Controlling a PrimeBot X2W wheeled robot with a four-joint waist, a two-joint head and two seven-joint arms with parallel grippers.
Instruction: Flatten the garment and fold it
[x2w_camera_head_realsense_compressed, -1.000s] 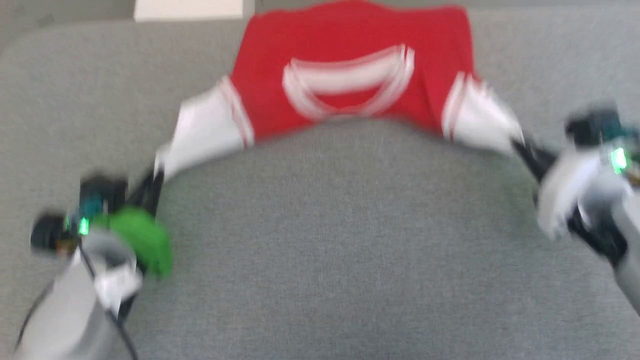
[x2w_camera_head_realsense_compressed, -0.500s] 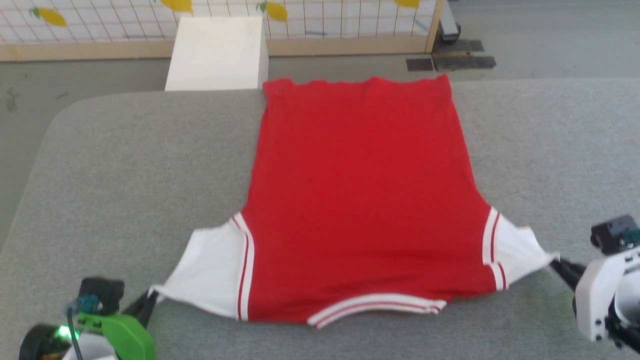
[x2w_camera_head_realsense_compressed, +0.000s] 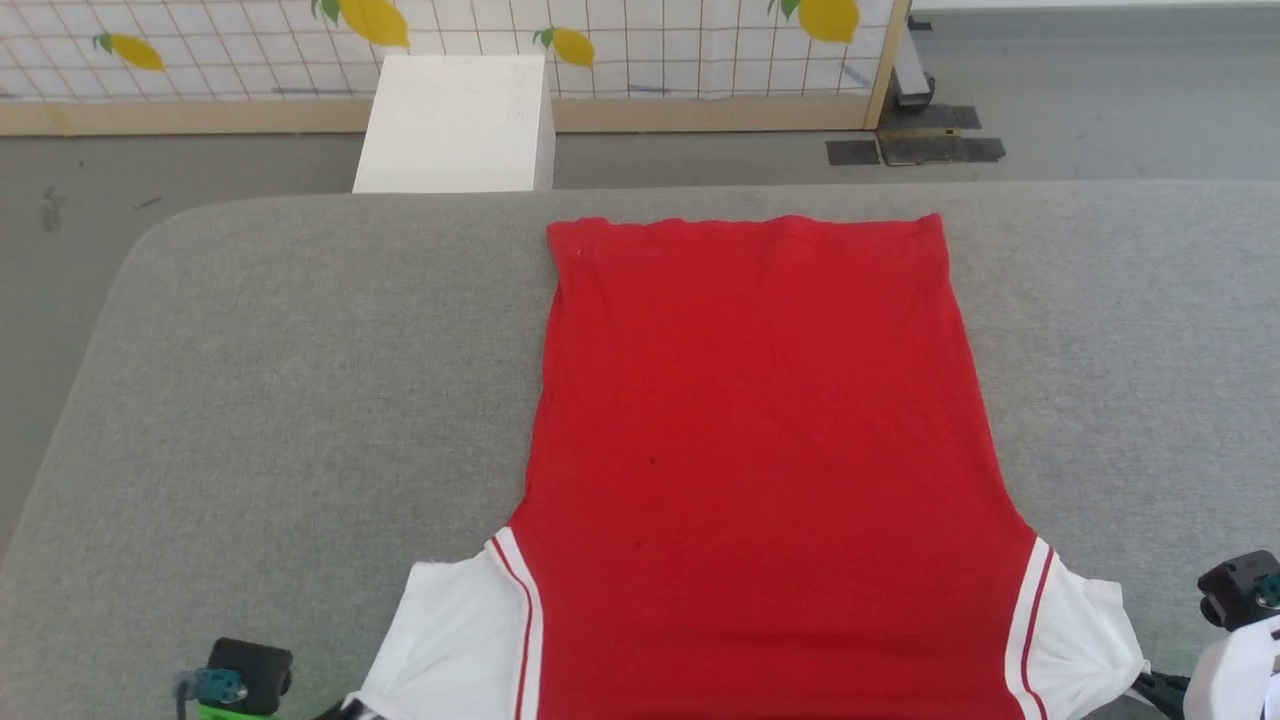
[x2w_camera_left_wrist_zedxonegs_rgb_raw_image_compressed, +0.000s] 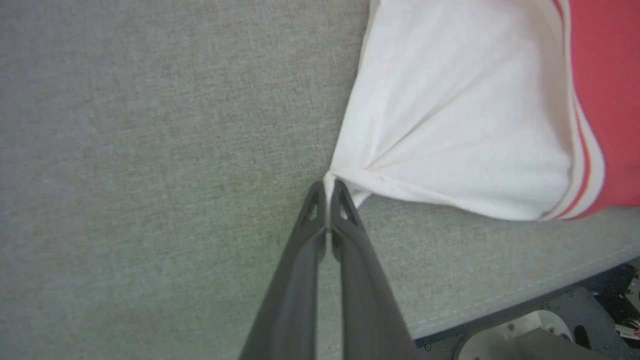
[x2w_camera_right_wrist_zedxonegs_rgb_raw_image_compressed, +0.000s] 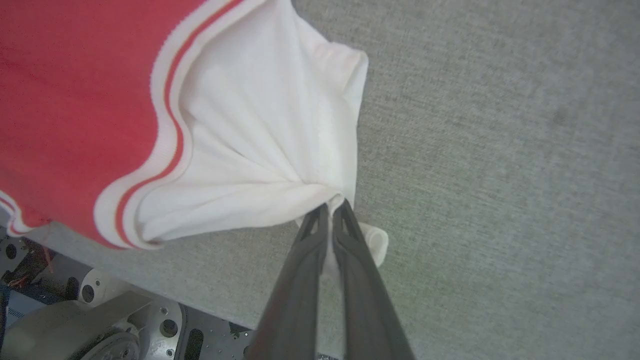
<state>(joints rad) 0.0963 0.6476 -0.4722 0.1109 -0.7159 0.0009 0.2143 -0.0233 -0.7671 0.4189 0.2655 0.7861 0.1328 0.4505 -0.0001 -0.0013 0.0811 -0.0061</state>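
The shirt (x2w_camera_head_realsense_compressed: 760, 450) is being gripped by its sleeve tips, at the frame's lower corners, by the left hand (x2w_camera_left_wrist_zedxonegs_rgb_raw_image_compressed: 327, 183) and the right hand (x2w_camera_right_wrist_zedxonegs_rgb_raw_image_compressed: 331, 205).

Bright, diffuse light fills every view with no hard shadows, and the head view is sharp and free of motion blur, so the weave of the grey table (x2w_camera_head_realsense_compressed: 300, 400) and the strong red of the shirt (x2w_camera_head_realsense_compressed: 760, 450) read clearly. The wrist views are a little softer: the shirt's white cloth glares almost to blank, with only faint grey creases and a thin soft shadow under its edge, and a weak green cast tints the table around the fingertips. The left gripper (x2w_camera_left_wrist_zedxonegs_rgb_raw_image_compressed: 327, 187) and the right gripper (x2w_camera_right_wrist_zedxonegs_rgb_raw_image_compressed: 332, 207) lose focus toward the bottom edge.
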